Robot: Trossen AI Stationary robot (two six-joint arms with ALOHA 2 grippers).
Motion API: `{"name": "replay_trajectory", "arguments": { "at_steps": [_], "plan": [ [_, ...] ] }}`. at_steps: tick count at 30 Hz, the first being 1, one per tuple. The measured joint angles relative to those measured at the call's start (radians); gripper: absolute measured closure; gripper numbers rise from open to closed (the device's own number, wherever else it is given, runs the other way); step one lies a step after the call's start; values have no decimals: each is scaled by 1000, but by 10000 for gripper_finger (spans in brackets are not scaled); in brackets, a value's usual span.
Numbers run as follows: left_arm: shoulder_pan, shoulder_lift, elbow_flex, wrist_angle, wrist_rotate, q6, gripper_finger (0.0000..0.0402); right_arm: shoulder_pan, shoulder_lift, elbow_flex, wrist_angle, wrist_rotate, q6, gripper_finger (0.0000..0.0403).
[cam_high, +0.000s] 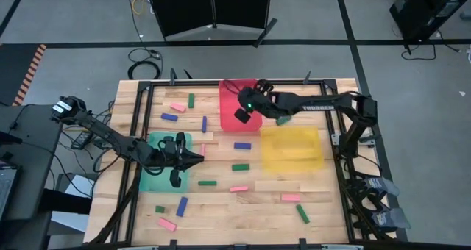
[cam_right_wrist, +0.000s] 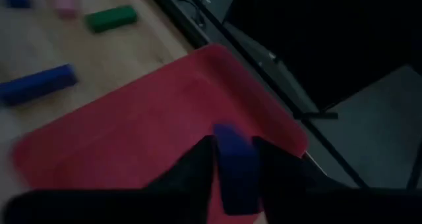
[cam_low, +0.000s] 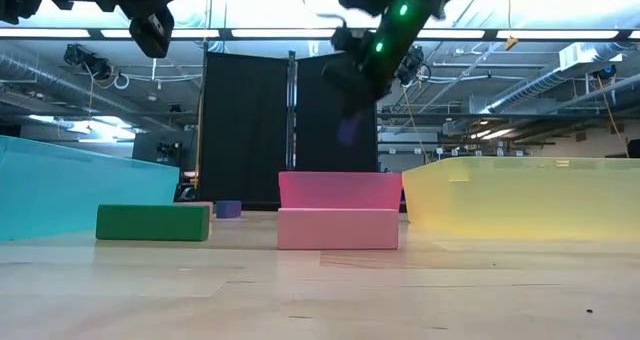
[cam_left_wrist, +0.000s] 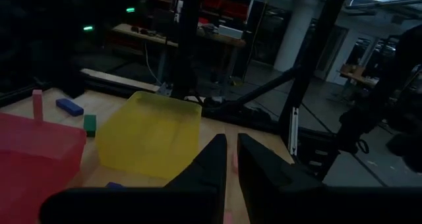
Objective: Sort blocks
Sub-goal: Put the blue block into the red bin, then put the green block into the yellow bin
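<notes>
Right gripper [cam_right_wrist: 234,159] half-parted around a blue block [cam_right_wrist: 231,158], long axis down, directly above the red tray [cam_right_wrist: 132,118].

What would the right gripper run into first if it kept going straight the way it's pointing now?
Most likely the floor of the red tray. The right gripper hangs over that tray, pointing down at it, with a blue block between its fingers. Nothing else shows in that line, though the depth is hard to judge.

The dark right arm stretches leftward, its two-finger right gripper [cam_right_wrist: 234,159] slightly parted around a small blue bar [cam_right_wrist: 232,159], while the left gripper [cam_left_wrist: 231,159] hovers with fingers nearly together.
</notes>
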Motion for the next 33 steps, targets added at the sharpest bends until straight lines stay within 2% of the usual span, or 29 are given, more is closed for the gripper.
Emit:
{"name": "replay_trajectory", "arguments": {
  "at_steps": [5, 10, 15, 19, 23, 26, 30, 33],
  "plan": [
    [0, 0, 0, -22, 2, -22, 355, -48, 19, 0, 60, -86, -12, 177],
    [0, 0, 0, -109, -19, -79, 355, -27, -65, 0, 65, -75, -47, 138],
    [0, 8, 11, -290, -85, -159, 355, 71, -252, -38, 98, 1, -91, 145],
    [13, 74, 72, -435, -110, -206, 355, 199, -441, -128, 143, 71, -113, 162],
    [47, 202, 167, -511, -69, -202, 342, 335, -600, -239, 149, 83, -41, 179],
    [66, 328, 266, -661, -12, -207, 319, 421, -684, -320, 153, 116, 45, 191],
    [66, 491, 396, -823, 93, -193, 278, 510, -747, -439, 164, 181, 131, 203],
    [37, 575, 464, -851, 117, -146, 248, 547, -761, -509, 169, 210, 205, 209]
  ]
}}
